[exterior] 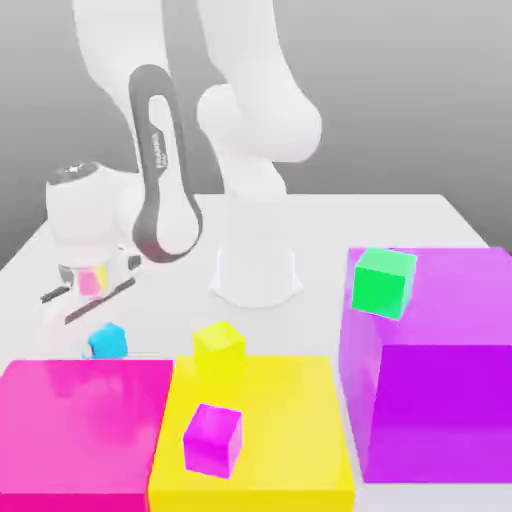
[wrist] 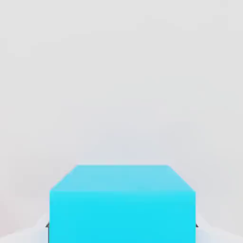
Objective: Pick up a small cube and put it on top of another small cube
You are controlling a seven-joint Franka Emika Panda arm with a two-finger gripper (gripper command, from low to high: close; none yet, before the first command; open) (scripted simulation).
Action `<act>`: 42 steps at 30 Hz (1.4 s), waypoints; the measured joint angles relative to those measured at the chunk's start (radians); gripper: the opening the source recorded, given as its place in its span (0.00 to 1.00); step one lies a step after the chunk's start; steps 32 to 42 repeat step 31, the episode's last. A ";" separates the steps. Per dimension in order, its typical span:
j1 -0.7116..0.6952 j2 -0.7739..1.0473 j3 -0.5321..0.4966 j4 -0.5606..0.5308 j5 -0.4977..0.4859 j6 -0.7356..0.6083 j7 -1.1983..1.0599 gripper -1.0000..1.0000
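Note:
A small cyan cube (exterior: 107,341) sits on the white table (exterior: 420,215) at the exterior view's left, just behind the big magenta block. My gripper (exterior: 98,332) reaches down over it from the white hand (exterior: 85,215). In the hand view the cyan cube (wrist: 122,204) sits between the fingers, with dark pad edges (wrist: 48,225) tight against both of its sides, so the gripper (wrist: 121,226) is shut on it. Other small cubes: a yellow one (exterior: 219,349), a purple one (exterior: 212,438) and a green one (exterior: 384,281).
Three big blocks line the front: magenta (exterior: 85,425), yellow (exterior: 290,420) and a taller purple one (exterior: 440,370). The purple small cube lies on the yellow block and the green one on the purple block. The arm's white base (exterior: 257,265) stands mid-table.

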 joint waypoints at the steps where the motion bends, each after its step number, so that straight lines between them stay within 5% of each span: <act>1: 0.005 -0.024 -0.006 -0.004 -0.003 -0.020 0.002 0.00; 8: 0.013 -0.266 -0.037 -0.047 -0.083 -0.219 0.060 0.00; 21: 0.452 -0.741 0.205 -0.005 0.074 -0.731 0.049 0.00; 27: 0.483 -0.609 0.248 -0.041 0.088 -0.564 0.054 0.00; 28: 0.482 -0.579 0.252 -0.048 0.088 -0.527 0.056 1.00; 42: 0.482 -0.579 0.252 -0.048 0.088 -0.527 0.056 1.00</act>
